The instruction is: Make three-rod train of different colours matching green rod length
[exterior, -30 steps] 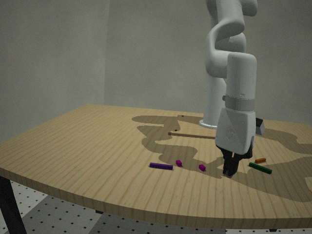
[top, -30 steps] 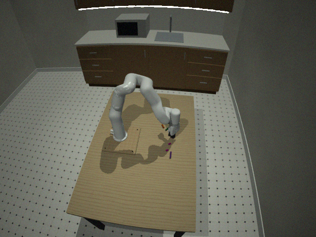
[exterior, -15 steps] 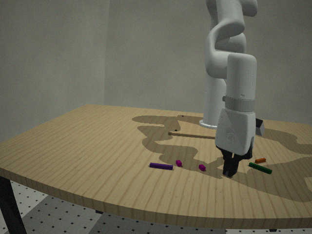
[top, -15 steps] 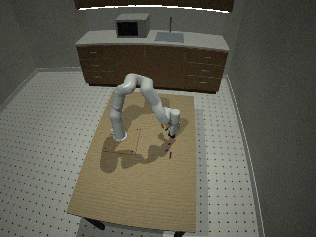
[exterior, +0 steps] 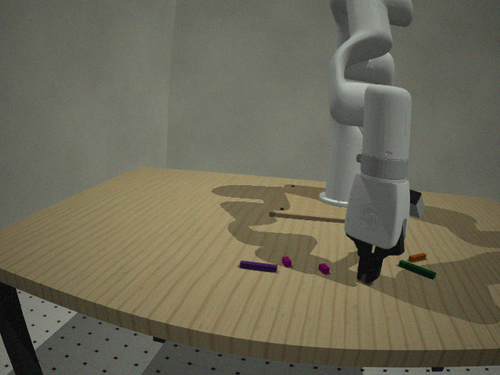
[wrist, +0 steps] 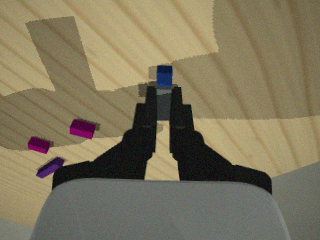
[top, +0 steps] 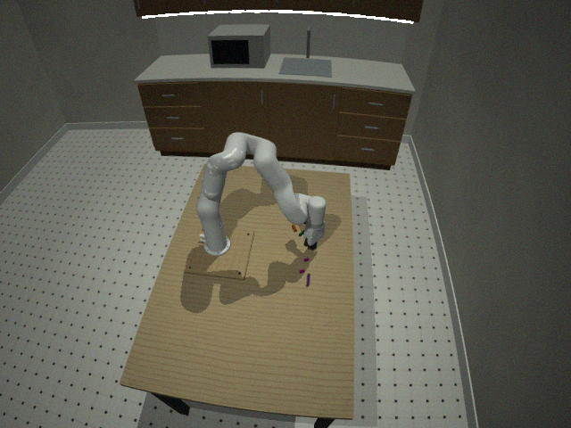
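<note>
The gripper (top: 310, 243) (exterior: 367, 278) (wrist: 163, 101) points down at the table (top: 277, 345) (exterior: 161, 242) (wrist: 290, 135), its fingers drawn in and apparently clamped on the grey rod (wrist: 163, 106), which shows as a dark grey strip between them. Just past the fingertips lies the blue rod (wrist: 164, 77), in line with the grey one; whether their ends touch cannot be told. That placing makes sense, since blue, grey and orange add up to the green length (one, three and four make eight), so this looks like the train's first joint being set. To one side lie the nearer magenta rod (top: 306, 259) (exterior: 323, 268) (wrist: 82, 128), the other magenta rod (top: 302, 271) (exterior: 286, 261) (wrist: 39, 145) and the purple rod (top: 308, 280) (exterior: 258, 266) (wrist: 50, 167), all apart from the join and best left there as spares. On the gripper's other side rests the green rod (top: 302, 233) (exterior: 417, 269), the measure, and farther back the orange rod (top: 293, 227) (exterior: 417, 257), not yet in line and probably the last piece to bring. Farther still, the arm stands by a thin wooden board (top: 230, 258) (exterior: 306, 209), well away from the work. Opening the fingers unevenly could nudge the short blue rod askew.

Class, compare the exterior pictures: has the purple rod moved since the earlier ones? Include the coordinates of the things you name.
No. The purple rod (top: 308, 280) (exterior: 258, 266) (wrist: 50, 167) lies in the same place on the table (top: 277, 349) (exterior: 161, 282), judged against the table's front edge.
</note>
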Controlling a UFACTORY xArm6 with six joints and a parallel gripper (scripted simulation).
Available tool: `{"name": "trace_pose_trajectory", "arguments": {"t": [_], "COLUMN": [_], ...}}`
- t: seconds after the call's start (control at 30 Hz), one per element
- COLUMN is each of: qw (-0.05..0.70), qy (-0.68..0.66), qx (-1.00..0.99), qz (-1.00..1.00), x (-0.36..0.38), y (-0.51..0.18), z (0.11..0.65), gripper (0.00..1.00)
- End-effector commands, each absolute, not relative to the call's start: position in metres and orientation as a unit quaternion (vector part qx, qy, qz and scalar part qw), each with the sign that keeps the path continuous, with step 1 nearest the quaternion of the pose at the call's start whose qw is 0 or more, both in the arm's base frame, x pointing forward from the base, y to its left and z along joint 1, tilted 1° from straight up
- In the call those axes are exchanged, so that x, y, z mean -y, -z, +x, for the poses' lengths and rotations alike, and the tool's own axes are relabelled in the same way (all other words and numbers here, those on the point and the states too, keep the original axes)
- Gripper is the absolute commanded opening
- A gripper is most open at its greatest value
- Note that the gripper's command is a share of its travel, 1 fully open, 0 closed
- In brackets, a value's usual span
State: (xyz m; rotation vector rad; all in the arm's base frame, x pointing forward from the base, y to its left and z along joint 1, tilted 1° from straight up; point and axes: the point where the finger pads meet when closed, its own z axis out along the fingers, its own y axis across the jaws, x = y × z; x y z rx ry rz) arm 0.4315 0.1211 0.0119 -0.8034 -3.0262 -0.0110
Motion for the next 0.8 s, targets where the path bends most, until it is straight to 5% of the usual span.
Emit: {"name": "trace_pose_trajectory", "arguments": {"t": [0.0, 0.23, 0.77], "qw": [0.004, 0.004, 0.004], "qy": [0.005, 0.005, 0.005], "qx": [0.967, 0.967, 0.967], "qz": [-0.257, -0.257, -0.257], "x": [-0.1215, -0.1215, -0.1215], "y": [-0.0133, -0.0133, -0.0133], "z": [0.4331, 0.4331, 0.4331], "gripper": [0.04, 0.04, 0.24]}}
